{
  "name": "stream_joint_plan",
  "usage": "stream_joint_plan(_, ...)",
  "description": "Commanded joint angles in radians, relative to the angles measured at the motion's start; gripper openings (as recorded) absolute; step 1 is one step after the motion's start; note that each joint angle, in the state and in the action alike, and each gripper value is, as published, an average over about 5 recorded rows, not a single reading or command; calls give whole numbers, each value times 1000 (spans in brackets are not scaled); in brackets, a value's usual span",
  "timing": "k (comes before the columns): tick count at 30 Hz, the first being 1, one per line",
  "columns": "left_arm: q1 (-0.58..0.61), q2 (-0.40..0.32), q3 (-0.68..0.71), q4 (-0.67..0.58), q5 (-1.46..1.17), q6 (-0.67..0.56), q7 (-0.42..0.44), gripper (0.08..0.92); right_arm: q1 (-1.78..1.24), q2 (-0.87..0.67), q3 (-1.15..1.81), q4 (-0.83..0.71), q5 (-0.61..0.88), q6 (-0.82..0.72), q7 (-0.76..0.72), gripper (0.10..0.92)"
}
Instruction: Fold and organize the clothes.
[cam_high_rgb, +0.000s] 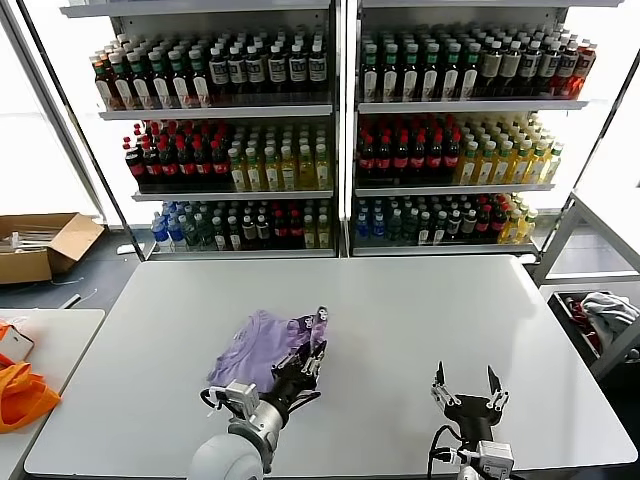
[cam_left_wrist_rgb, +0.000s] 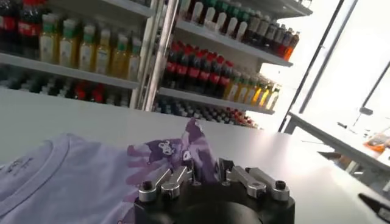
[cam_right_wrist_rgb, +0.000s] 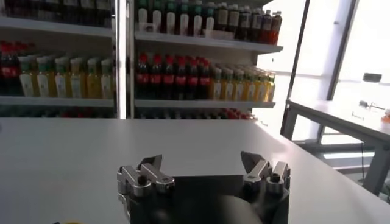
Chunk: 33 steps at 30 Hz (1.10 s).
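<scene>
Orange fabric (cam_high_rgb: 22, 393) lay bunched on the small side table (cam_high_rgb: 60, 330) at my far left, with an open brown cardboard box (cam_high_rgb: 40, 245) on the floor beyond it. On the wide white tabletop (cam_high_rgb: 400, 330) in front of me, left of centre, sat the light purple short-sleeved T-shirt of thin soft fabric (cam_high_rgb: 262, 347), gathered into a loose rumpled heap with its darker purple print showing along the edge nearest the middle of the table. My left gripper (cam_high_rgb: 308, 357) was at that printed edge; in my left wrist view the left gripper (cam_left_wrist_rgb: 207, 176) had a peak of printed cloth standing up between its fingers, which were parted only a little, and I could not tell whether they pinched the fabric or merely touched it. From that same view the T-shirt (cam_left_wrist_rgb: 67, 176) spread flat away to one side, its neckline seam plain to see. Farther right, well apart from the shirt, my right gripper (cam_high_rgb: 466, 384) hung over bare tabletop near the front edge, its fingers spread wide with nothing between them; my right wrist view showed the right gripper (cam_right_wrist_rgb: 204, 173) the same way, both fingers far apart above the white surface. Behind the table stood tall metal shelves (cam_high_rgb: 340, 110) packed with rows of coloured drink bottles (cam_high_rgb: 440, 150).
</scene>
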Motion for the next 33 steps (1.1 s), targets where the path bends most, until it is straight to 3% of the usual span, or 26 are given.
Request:
stream_joint_plan(1, -37, -32, 55, -87, -163, -28, 11, 352, 39, 4, -90, -41, 45, -18, -3, 823)
stream_joint_plan(11, 49, 93, -206, -98, 226, 7, -47, 646, 290, -75, -260, -67, 593, -182, 24, 823)
stream_joint_plan(15, 104, 112, -278, -121, 248, 12, -46, 757, 431, -85, -308, -128, 728, -236, 66, 823)
stream_joint_plan(20, 168, 92, -318, -139, 268, 6, -47, 819, 504, -53, -354, -218, 744, -254, 91, 823)
stream_joint_plan(33, 207, 72, -380, -139, 279, 0, -55, 822, 537, 24, -388, -361, 734, -253, 133, 814)
